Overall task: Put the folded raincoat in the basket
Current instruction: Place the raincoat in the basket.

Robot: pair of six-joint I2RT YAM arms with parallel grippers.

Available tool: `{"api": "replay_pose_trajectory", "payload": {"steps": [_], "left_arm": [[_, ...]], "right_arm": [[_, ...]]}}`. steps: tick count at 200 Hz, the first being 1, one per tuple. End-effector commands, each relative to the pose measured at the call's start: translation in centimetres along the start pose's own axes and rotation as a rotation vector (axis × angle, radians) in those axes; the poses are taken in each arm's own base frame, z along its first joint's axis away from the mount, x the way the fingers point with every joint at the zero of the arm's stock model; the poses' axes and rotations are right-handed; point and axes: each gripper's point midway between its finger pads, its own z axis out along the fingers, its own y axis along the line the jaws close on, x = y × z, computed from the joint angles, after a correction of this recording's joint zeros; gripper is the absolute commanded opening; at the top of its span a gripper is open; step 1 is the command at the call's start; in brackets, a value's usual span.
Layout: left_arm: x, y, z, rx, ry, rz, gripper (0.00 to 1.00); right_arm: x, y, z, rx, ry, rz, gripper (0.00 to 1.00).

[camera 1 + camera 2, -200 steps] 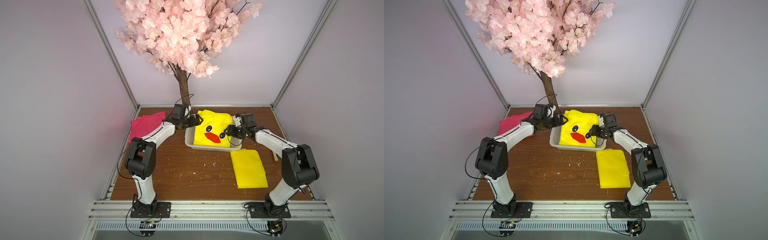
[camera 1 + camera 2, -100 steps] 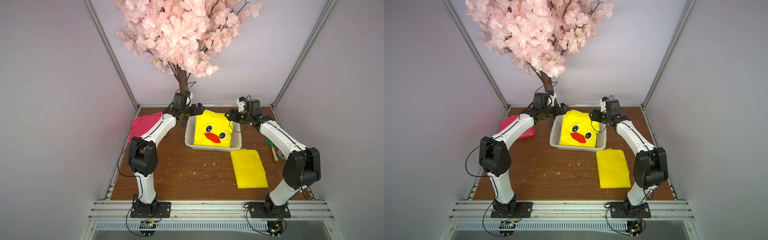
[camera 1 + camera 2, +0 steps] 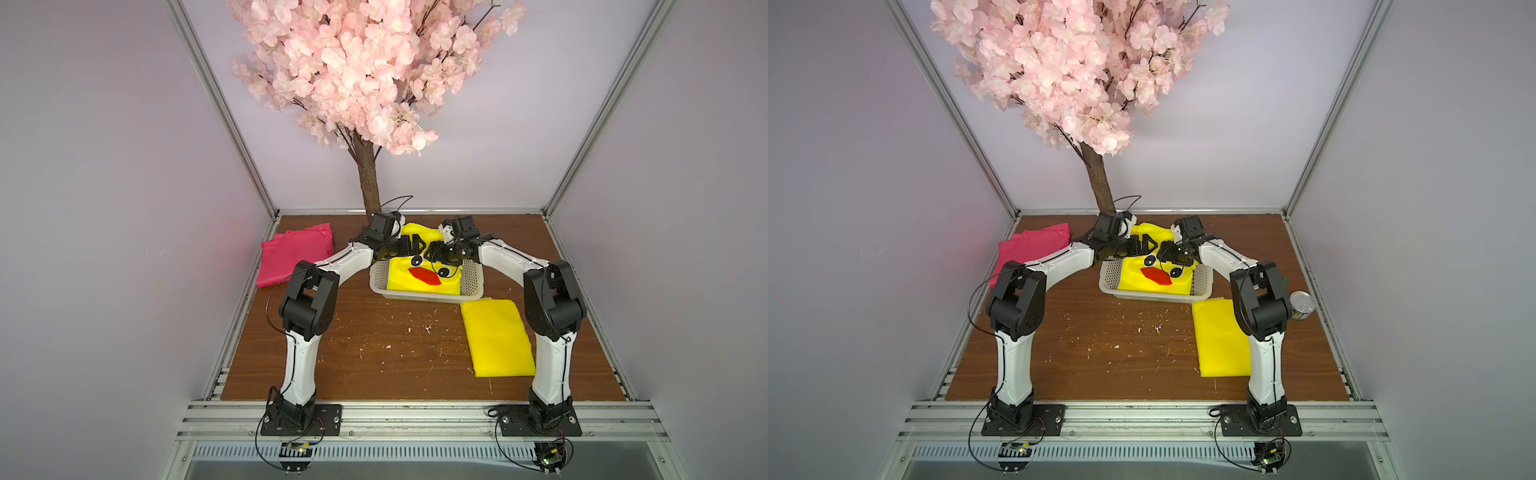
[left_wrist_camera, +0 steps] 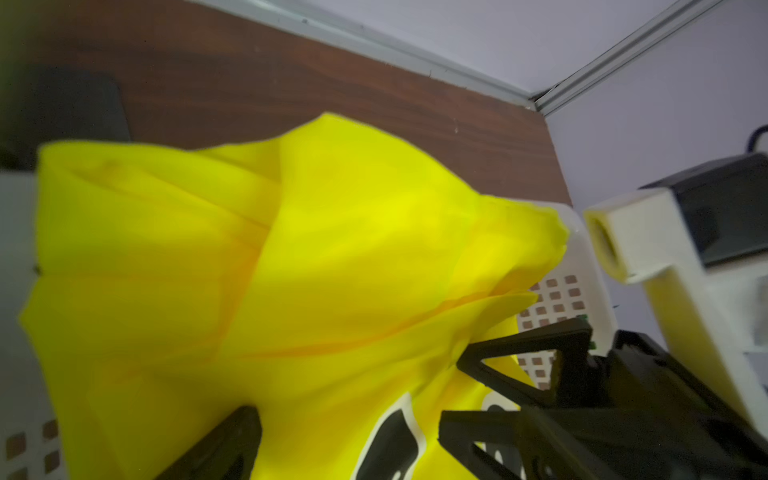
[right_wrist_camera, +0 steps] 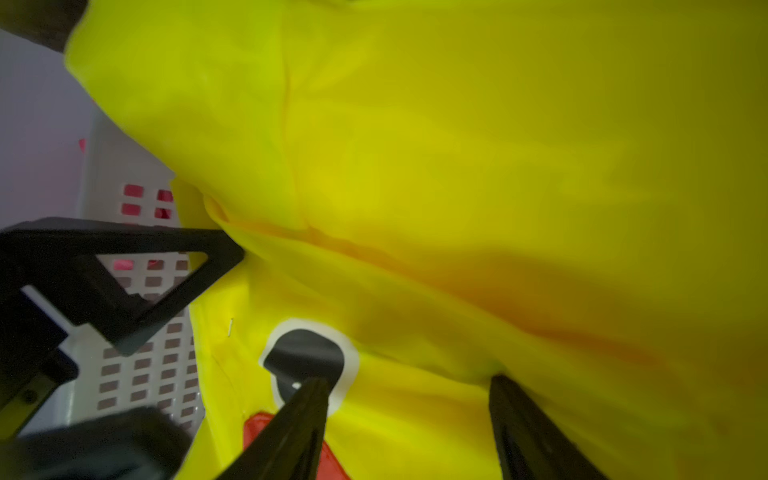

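**Hidden / unclear**
- In both top views the two arm heads cover the far end of the white perforated plastic basket (image 3: 428, 296) (image 3: 1154, 296). Its far rim cannot be seen there.
- The left wrist view is blurred, and the basket wall (image 4: 579, 266) shows only in patches past the cloth.
- In the right wrist view yellow cloth fills nearly everything, with a strip of perforated wall (image 5: 158, 374) at one edge.
- A silvery tin can (image 3: 1302, 305) shows in a top view, partly behind the right arm.

**Task thing**
- The yellow folded raincoat with a black-eyed, red-beaked duck face (image 3: 399, 280) (image 3: 1131, 284) (image 4: 291, 270) (image 5: 457, 166) lies inside the basket, face up.
- Its far end is bunched and rises over the far rim.

**Claws**
- Left gripper (image 3: 415, 245) (image 3: 1147, 244): jaws spread wide with nothing between them. It hovers over the raincoat's far part, by the duck's eyes.
- Right gripper (image 3: 437, 251) (image 3: 1166, 254) (image 5: 409, 378): fingers (image 5: 299, 419) stand apart, with no fold clamped between them. The tips point down at the cloth beside one eye. Cannot tell whether they touch the cloth or sit just above it.
- The two grippers face each other tip to tip, near one another but apart.

**Rest**
- All of this sits on a brown wooden table (image 3: 374, 353).
- A pink folded cloth (image 3: 297, 257) lies far left, well apart from the basket.
- A plain yellow folded garment (image 3: 496, 340) lies just beside the basket's near right corner.
- An artificial tree with pink blossom (image 3: 369, 183) stands behind the basket.
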Motion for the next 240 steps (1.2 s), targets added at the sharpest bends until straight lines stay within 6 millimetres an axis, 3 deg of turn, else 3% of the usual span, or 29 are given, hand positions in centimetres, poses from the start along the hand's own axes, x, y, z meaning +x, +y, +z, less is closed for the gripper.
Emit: {"api": "replay_pose_trajectory", "payload": {"steps": [1, 12, 44, 80, 105, 132, 135, 141, 156, 193, 216, 240], "left_arm": [[-0.2, 0.0, 0.0, 0.014, -0.036, -0.011, 1.0], [1.5, 1.3, 0.5, -0.01, -0.008, -0.036, 1.0], [3.2, 2.3, 1.3, -0.031, 0.025, -0.061, 1.0], [3.7, 2.5, 0.4, -0.048, 0.02, -0.062, 1.0], [1.8, 0.7, -1.1, -0.03, -0.024, -0.027, 1.0], [-1.5, -2.2, -3.1, 0.016, -0.078, 0.01, 1.0], [-3.0, -3.4, -3.6, 0.035, -0.107, 0.026, 1.0], [-3.9, -4.2, -4.0, 0.047, -0.123, 0.037, 1.0], [-5.4, -5.1, -4.3, 0.063, -0.141, 0.048, 1.0], [-5.5, -4.2, -1.3, 0.068, -0.11, 0.036, 1.0], [-3.4, -2.3, 0.8, 0.051, -0.057, 0.011, 1.0], [-0.6, -1.5, 0.8, 0.031, -0.018, 0.021, 1.0]], "right_arm": [[0.2, -1.0, -0.2, 0.035, -0.013, 0.024, 0.68], [0.6, -1.3, 0.0, 0.043, -0.007, 0.032, 0.68], [0.7, -1.4, 0.0, 0.049, 0.0, 0.038, 0.69], [-1.4, 0.5, -2.4, 0.015, -0.049, 0.009, 0.69], [-3.5, 2.0, -4.6, -0.006, -0.095, -0.02, 0.69], [-4.8, 3.2, -6.3, -0.019, -0.123, -0.05, 0.69], [-5.0, 3.3, -6.5, -0.02, -0.128, -0.052, 0.69], [-5.2, 3.5, -6.8, -0.022, -0.134, -0.055, 0.69], [-5.4, 3.4, -6.9, -0.015, -0.141, -0.058, 0.7], [-3.9, 1.4, -4.0, 0.037, -0.076, -0.055, 0.69], [-1.8, -0.3, -2.1, 0.073, -0.002, -0.065, 0.69], [0.4, -1.1, -1.9, 0.078, 0.041, -0.068, 0.69]]}}
